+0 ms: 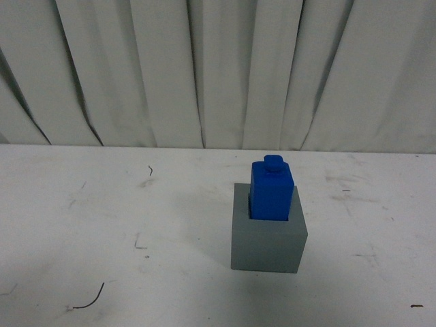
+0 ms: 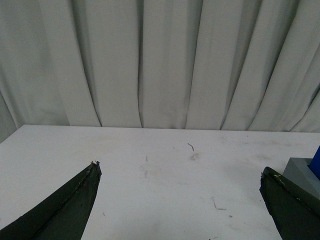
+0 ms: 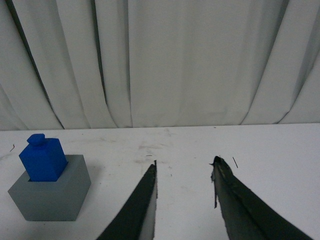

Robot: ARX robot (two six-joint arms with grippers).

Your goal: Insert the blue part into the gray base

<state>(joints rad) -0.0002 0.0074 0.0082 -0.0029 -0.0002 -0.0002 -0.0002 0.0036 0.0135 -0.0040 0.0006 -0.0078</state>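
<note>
The blue part [image 1: 271,189] stands upright in the recess of the gray base [image 1: 268,238], its stud on top, right of the table's middle in the front view. Neither arm shows in the front view. In the right wrist view the blue part [image 3: 43,158] sits in the gray base [image 3: 52,192], well apart from my open, empty right gripper [image 3: 185,163]. In the left wrist view my left gripper [image 2: 179,169] is open and empty; a corner of the gray base [image 2: 302,172] and a sliver of the blue part [image 2: 317,162] show beyond one finger.
The white table [image 1: 102,225] carries scuff marks and a small dark wire scrap [image 1: 88,301] near the front left. A white pleated curtain [image 1: 204,68] hangs behind the table's far edge.
</note>
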